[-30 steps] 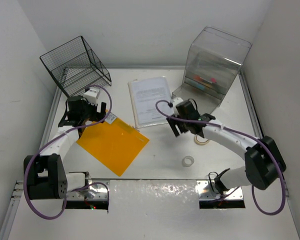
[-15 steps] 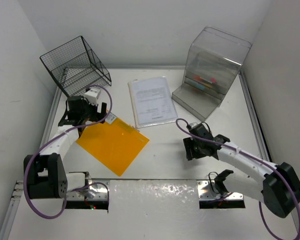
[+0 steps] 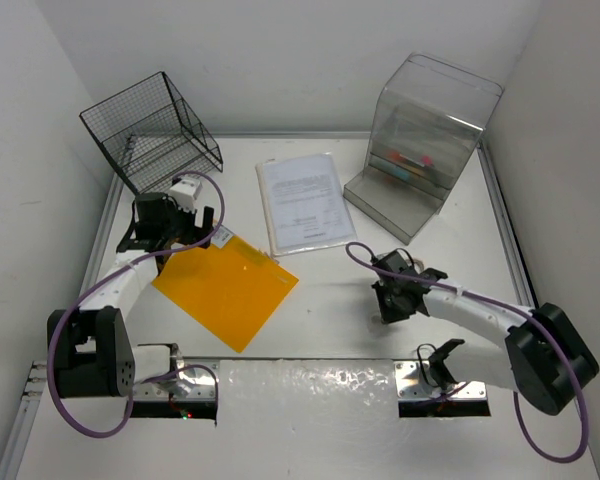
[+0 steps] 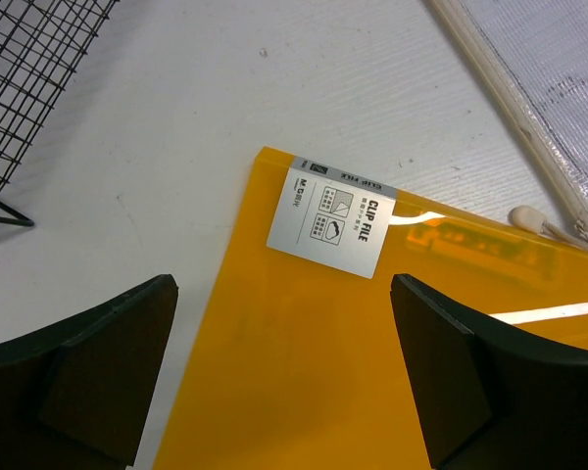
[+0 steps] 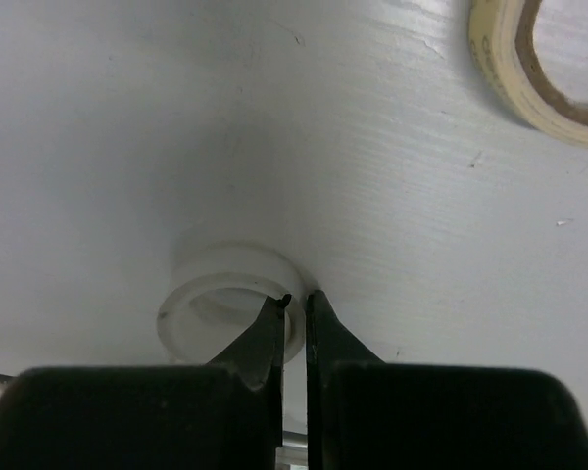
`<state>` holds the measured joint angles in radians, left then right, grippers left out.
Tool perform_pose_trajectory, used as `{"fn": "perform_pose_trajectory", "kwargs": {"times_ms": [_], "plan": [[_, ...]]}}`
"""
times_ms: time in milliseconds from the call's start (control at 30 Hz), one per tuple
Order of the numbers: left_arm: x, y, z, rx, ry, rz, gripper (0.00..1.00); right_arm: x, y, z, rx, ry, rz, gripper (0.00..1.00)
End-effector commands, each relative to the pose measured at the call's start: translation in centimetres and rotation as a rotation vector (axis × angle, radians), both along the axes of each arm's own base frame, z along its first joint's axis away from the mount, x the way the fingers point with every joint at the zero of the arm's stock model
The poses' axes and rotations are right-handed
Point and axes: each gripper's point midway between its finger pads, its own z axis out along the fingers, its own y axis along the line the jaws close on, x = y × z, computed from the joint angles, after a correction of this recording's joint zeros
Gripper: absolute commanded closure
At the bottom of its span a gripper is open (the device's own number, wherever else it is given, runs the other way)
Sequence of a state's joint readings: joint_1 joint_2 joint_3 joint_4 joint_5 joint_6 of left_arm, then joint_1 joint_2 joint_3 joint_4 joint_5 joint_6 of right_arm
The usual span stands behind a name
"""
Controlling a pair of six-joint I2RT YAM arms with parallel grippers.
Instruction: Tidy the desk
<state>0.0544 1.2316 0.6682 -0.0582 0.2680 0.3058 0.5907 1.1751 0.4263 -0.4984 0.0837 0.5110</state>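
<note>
Worktop (image 3: 325,300) lies beneath both sets of jaws. Right gripper (image 5: 296,299): jaws pinched on the wall of the small tape ring (image 5: 211,284); lift straight up, since the thin wall may slip. Left gripper (image 4: 284,323): jaws apart above the orange folder (image 4: 441,284).

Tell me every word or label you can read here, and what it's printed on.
"CLIP FILE": silver sticker on the flat orange plastic folder.
Smaller print on that sticker: too small to read.
White printed sheet: text blurred.
Coloured tags in the clear plastic drawer box: unreadable.
</note>
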Motion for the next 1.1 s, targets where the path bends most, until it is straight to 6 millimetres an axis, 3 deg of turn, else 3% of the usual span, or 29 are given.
{"fn": "perform_pose_trajectory", "kwargs": {"times_ms": [0, 67, 167, 233, 267, 400, 433, 467, 533, 567, 600, 667, 733, 800, 1067], "plan": [[1.3, 0.2, 2.1, -0.001, -0.059, -0.005, 0.11, 1.1, 0.3, 0.1, -0.016, -0.018, 0.013, 1.00], [1.3, 0.2, 2.2, 0.001, -0.061, -0.005, 0.11, 1.8, 0.5, 0.9, -0.017, -0.037, 0.022, 1.00], [1.3, 0.2, 2.1, -0.001, -0.062, -0.006, 0.11, 5.6, 2.5, 5.3, 0.044, -0.191, 0.040, 1.00], [1.4, 0.3, 2.0, 0.000, -0.062, -0.003, 0.11, 9.6, 4.0, 10.1, 0.105, -0.382, 0.021, 1.00], [1.4, 0.2, 2.1, 0.000, -0.063, -0.005, 0.11, 11.6, 3.8, 12.2, 0.087, -0.475, -0.008, 1.00], [1.4, 0.3, 1.9, -0.001, -0.057, -0.002, 0.11, 18.1, 2.4, 16.6, 0.009, -0.657, -0.109, 1.00], [1.5, 0.3, 2.0, 0.000, -0.057, -0.001, 0.11, 20.0, 1.1, 15.4, -0.028, -0.622, -0.157, 1.00], [1.5, 0.3, 1.9, 0.001, -0.054, 0.001, 0.11, 22.2, 1.3, 15.2, -0.035, -0.611, -0.177, 1.00], [1.5, 0.4, 1.9, 0.002, -0.054, 0.003, 0.11, 25.2, -0.2, 15.5, -0.058, -0.626, -0.237, 1.00], [1.5, 0.3, 1.8, 0.002, -0.054, 0.001, 0.11, 27.1, -0.1, 17.1, -0.059, -0.664, -0.255, 1.00], [1.5, 0.3, 1.8, 0.002, -0.052, -0.001, 0.11, 28.4, -1.4, 15.4, -0.129, -0.638, -0.295, 1.00], [1.6, 0.3, 1.8, 0.001, -0.052, 0.000, 0.11, 30.8, -2.1, 16.0, -0.143, -0.654, -0.353, 1.00], [1.6, 0.3, 1.7, 0.001, -0.051, 0.000, 0.11, 31.9, -3.1, 13.9, -0.184, -0.617, -0.410, 1.00], [1.5, 0.3, 1.3, 0.003, -0.041, -0.004, 0.11, 32.8, -4.0, 13.7, -0.222, -0.637, -0.466, 1.00], [1.6, 0.3, 0.9, 0.003, -0.025, -0.001, 0.11, 34.0, -5.5, 9.3, -0.189, -0.607, -0.634, 1.00]]}}
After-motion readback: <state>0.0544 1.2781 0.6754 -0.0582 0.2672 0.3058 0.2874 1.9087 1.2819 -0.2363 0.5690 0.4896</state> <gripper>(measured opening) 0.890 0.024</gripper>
